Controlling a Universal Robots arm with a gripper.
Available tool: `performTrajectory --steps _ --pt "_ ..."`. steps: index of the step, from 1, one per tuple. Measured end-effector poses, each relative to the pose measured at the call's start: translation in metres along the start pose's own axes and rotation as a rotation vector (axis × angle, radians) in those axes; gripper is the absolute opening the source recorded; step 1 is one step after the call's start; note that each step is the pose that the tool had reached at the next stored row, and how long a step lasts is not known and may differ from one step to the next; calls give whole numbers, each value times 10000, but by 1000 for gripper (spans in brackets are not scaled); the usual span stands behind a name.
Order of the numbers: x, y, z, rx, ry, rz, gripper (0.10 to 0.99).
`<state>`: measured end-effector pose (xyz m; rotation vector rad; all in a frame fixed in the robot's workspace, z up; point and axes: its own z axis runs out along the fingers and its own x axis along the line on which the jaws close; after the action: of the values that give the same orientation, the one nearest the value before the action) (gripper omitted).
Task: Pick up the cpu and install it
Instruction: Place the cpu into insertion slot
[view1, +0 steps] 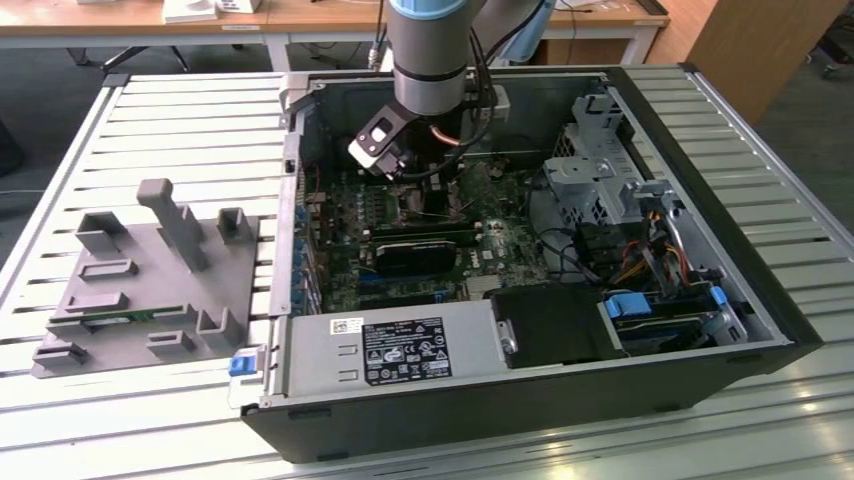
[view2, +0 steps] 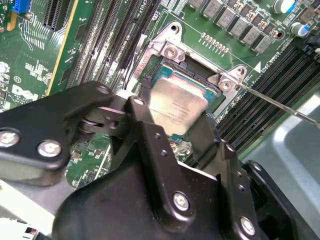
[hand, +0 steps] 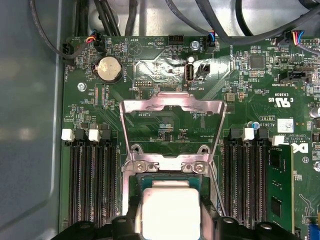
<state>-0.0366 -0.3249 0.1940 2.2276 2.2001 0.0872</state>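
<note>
Slatted pale metal table (view1: 147, 120) underneath, and lying on it the open black computer case (view1: 534, 410), its open side facing up. Through that opening hangs the grey arm with the blue collar (view1: 430, 50), near vertical, wrist dipped inside over the upper half of the green motherboard (hand: 240, 85).

Both wrist views put us right on it: the 2 black fingers (view2: 204, 134) are clamped on opposite edges of the small square cpu with the silvery top plate (view2: 177, 107), and that chip sits squarely over the socket, teal rim showing along 1 edge. Fully seated or a touch above? Cannot tell.

The silver hinged load plate (hand: 172, 106) stands flipped open beyond the socket, and its thin wire lever (view2: 280, 106) is swung out to 1 side.

Tight quarters: rows of black memory slots (hand: 92, 185) run close on both flanks of the socket. On the exterior view's right, the grey drive cage (view1: 594, 150) and bundled cables (view1: 654, 250) crowd in. Toward the front sit a black rectangular block (view1: 420, 255) and the grey white-labelled power supply (view1: 400, 350).
</note>
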Motion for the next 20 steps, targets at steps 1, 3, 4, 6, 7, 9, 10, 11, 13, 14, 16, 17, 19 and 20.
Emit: performTrajectory --steps 1,3,4,6,7,9,10,11,13,14,16,17,19,20 --pt "0 0 0 0 -1 0 616" --pt "0 -1 1 0 0 0 616" --pt "0 -1 1 1 0 0 616" --pt "0 -1 0 0 1 0 616" --pt "0 -1 -9 0 -1 0 616" --pt "1 0 -40 0 0 0 616" --pt "2 1 -51 0 0 0 616" --pt "2 1 -52 0 1 0 616" --pt "2 1 -51 -1 2 0 616" --pt "2 1 -49 0 0 0 616" --pt "1 0 -38 2 0 -1 616" --pt "1 0 -34 2 0 0 616" --pt "1 0 -42 4 -4 0 616" --pt "2 1 -58 2 -1 0 616"
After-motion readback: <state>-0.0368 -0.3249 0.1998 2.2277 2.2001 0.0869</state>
